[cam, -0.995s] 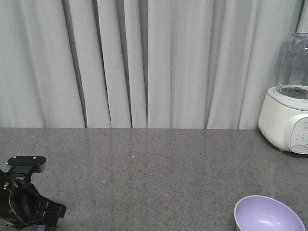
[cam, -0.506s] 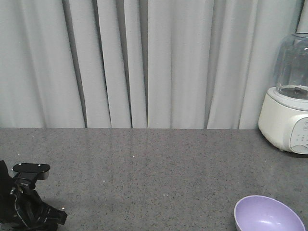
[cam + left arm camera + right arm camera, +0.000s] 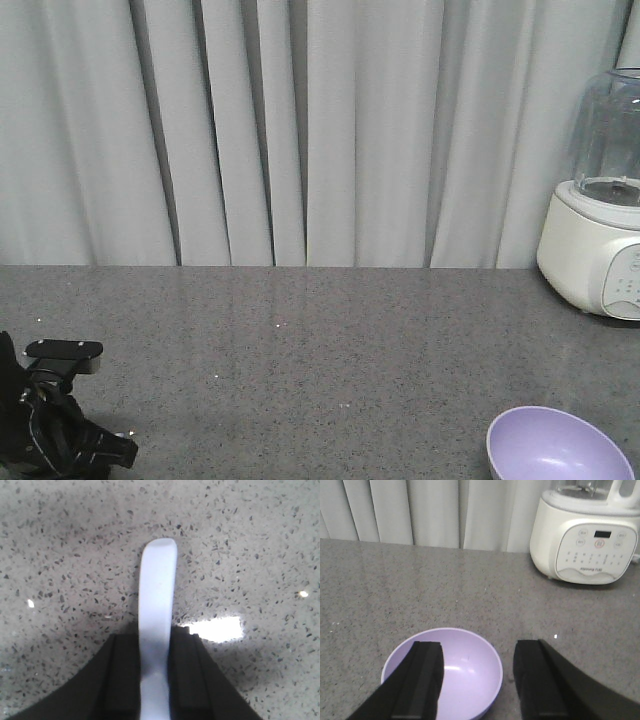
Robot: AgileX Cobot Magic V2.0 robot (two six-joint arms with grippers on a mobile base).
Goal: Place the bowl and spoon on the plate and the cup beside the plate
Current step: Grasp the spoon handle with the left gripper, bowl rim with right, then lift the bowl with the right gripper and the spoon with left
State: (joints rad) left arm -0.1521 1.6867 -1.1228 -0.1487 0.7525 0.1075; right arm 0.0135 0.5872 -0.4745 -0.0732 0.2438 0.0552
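Jutting out from between the dark fingers (image 3: 117, 672) of the left tool (image 3: 155, 642), the pale blue-white spoon (image 3: 158, 590) is clamped partway along its length. Its rounded end reaches out over the speckled grey tabletop (image 3: 260, 545); whether it touches the surface I cannot tell. In the front-facing view the black left arm (image 3: 55, 435) sits low at the near left edge. The lavender bowl (image 3: 467, 672) stands upright and empty on the tabletop at the near right. The right tool (image 3: 479, 647) is short of the bowl with its jaws wide apart, gripping nothing. In its wrist view one finger shows in front of the bowl's left side, the other just off its right rim. A white blender (image 3: 587, 535) stands farther back on the right, before a pale grey curtain (image 3: 435, 510).
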